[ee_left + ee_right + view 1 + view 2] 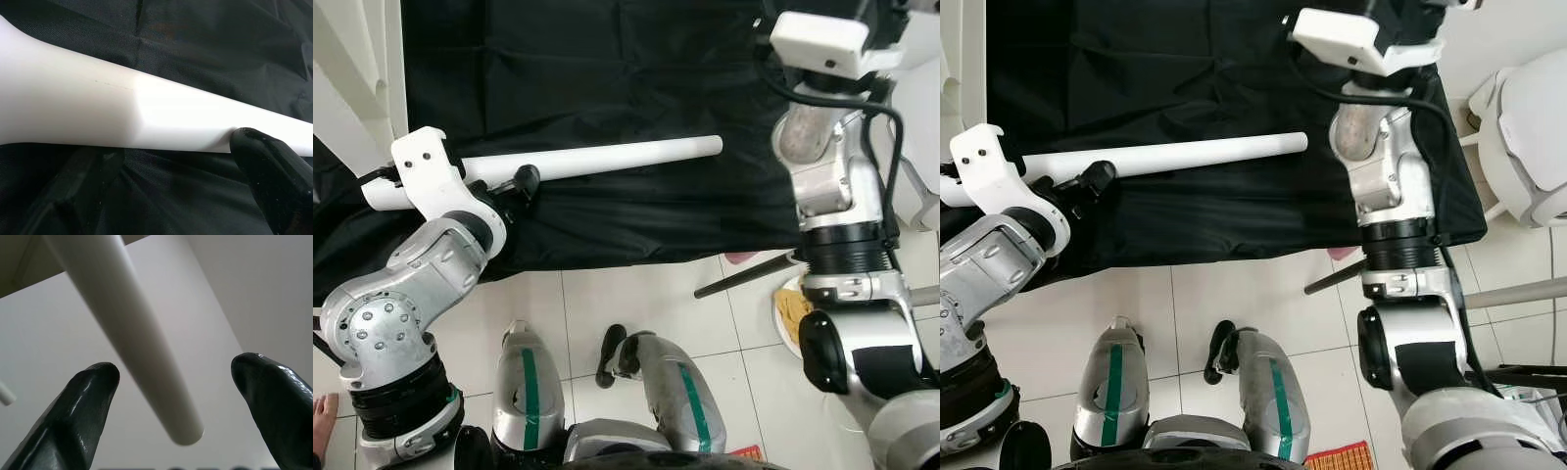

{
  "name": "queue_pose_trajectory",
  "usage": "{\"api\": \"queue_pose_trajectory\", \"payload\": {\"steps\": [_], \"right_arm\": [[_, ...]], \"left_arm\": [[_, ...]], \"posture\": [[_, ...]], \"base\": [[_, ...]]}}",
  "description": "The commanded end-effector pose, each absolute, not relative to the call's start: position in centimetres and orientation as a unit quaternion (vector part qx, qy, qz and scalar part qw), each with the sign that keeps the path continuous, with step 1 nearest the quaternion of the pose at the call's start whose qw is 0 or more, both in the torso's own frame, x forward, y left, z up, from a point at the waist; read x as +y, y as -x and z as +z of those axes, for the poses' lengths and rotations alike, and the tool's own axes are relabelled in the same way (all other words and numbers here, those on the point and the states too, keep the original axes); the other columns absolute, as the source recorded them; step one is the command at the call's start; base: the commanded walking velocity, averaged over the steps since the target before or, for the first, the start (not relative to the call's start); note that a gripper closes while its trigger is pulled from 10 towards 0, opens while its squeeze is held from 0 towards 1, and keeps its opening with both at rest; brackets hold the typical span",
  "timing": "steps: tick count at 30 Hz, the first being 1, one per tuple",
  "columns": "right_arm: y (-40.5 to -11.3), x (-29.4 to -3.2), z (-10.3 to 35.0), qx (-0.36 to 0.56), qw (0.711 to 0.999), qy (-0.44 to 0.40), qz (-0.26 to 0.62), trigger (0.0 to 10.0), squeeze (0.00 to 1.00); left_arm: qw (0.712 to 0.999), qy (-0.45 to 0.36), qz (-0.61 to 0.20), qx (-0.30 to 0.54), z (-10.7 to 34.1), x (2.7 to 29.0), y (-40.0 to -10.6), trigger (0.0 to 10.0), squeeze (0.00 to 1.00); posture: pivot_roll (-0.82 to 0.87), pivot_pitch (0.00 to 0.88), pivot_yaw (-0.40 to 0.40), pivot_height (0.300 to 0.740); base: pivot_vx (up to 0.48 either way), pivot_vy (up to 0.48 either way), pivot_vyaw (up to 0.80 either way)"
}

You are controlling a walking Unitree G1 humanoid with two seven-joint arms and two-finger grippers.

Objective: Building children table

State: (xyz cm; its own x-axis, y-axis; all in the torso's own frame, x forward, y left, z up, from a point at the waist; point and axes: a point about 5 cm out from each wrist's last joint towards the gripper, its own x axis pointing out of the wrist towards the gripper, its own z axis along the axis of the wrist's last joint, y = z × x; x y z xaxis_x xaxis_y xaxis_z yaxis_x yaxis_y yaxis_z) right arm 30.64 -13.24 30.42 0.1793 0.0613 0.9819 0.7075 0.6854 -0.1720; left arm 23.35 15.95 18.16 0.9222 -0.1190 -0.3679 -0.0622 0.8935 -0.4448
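**Left eye view: white table leg lying on black cloth**

Left eye view, with the right eye view alongside, shows a long white table leg [597,157] lying nearly level across a black cloth [607,59] that drapes the surface ahead of the robot. The left gripper [514,188] sits at the leg's near-left portion, its black fingers [274,176] spread apart, not gripping the leg; the left wrist view shows one fingertip pressed against the leg's underside where the round shaft widens toward a thicker end. The leg's free end points toward the robot's right and stops short of the right arm [832,196]. That arm is raised at the cloth's right edge, its wrist camera housing uppermost. In the right wrist view the right gripper [183,396] has its fingers spread apart, and a second white leg [132,342] passes between them without touching either. White floor tiles [636,304] lie below the cloth, and the robot's silver legs [656,392] stand on them.
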Motion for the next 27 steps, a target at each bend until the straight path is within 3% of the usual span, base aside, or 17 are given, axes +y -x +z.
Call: {"api": "queue_pose_trajectory", "payload": {"steps": [1,11,23,24,25,26,27], "right_arm": [[-30.8,-13.8,31.1,-0.603,0.683,0.327,-0.25,10.0,0.0],[-31.7,-14.2,33.3,-0.624,0.651,0.329,-0.28,10.0,0.0],[-33.4,-13.7,34.9,-0.615,0.66,0.312,-0.298,10.0,0.0],[-33.6,-13.6,35.2,-0.615,0.662,0.307,-0.298,4.0,0.0],[-33.6,-13.6,35.2,-0.615,0.662,0.307,-0.298,4.0,0.0],[-33.7,-13.6,35.3,-0.616,0.663,0.305,-0.297,0.0,0.0],[-33.8,-13.6,35.4,-0.615,0.664,0.304,-0.298,0.0,0.0]], "left_arm": [[0.953,0.225,-0.01,0.203,18.0,16.0,-23.5,10.0,0.0],[0.952,0.228,-0.009,0.202,18.0,15.8,-23.4,10.0,0.0],[0.952,0.23,-0.004,0.202,18.0,15.8,-23.0,10.0,0.0],[0.952,0.231,-0.004,0.202,18.0,15.8,-23.0,10.0,0.0],[0.952,0.231,-0.004,0.202,18.0,15.8,-23.0,10.0,0.0],[0.952,0.23,-0.003,0.202,18.0,15.8,-23.1,10.0,0.0],[0.952,0.23,-0.003,0.202,18.0,15.9,-23.0,10.0,0.0]], "posture": [[0.3,0.126,-0.129,0.74],[0.3,0.123,-0.137,0.74],[0.31,0.133,-0.136,0.74],[0.31,0.135,-0.136,0.74],[0.31,0.135,-0.136,0.74],[0.31,0.135,-0.136,0.74],[0.31,0.137,-0.135,0.74]], "base": [[0.0,0.0,0.0],[0.0,0.0,0.0],[0.0,0.0,0.0],[0.0,0.0,0.0],[0.0,0.0,0.0],[0.0,0.0,0.0],[0.0,0.0,0.0]]}}
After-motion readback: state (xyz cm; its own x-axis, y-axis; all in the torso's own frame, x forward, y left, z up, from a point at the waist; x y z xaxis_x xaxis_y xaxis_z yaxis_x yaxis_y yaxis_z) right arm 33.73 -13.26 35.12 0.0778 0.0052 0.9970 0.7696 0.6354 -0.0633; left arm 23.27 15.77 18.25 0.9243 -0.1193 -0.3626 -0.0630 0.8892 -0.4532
